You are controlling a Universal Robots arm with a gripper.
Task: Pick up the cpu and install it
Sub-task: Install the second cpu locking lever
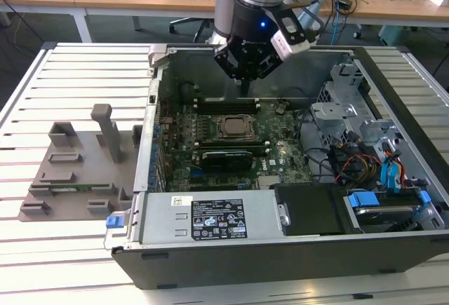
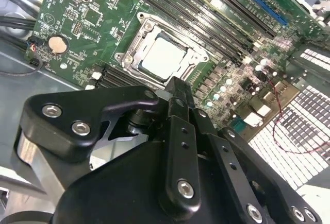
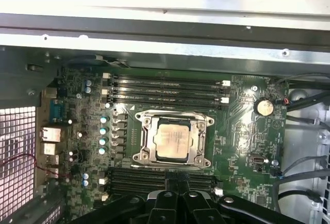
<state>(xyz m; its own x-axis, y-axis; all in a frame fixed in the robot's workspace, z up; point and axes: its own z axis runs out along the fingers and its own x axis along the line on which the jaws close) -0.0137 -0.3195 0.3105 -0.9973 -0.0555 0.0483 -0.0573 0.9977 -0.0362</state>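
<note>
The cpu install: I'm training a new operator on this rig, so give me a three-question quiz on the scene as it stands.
1. True or false: the cpu sits in the socket.
2. The gripper is: A) above the motherboard, B) over the grey fixture, C) outside the case.
3. In the first wrist view, what round silver part lies on the board?

Key: 1 true; 2 A; 3 coin battery.

The gripper's fingertips (image 2: 178,87) are being hidden by its own body in the second wrist view, while the memory slots (image 3: 160,180) are being partly covered in the first wrist view.
</note>
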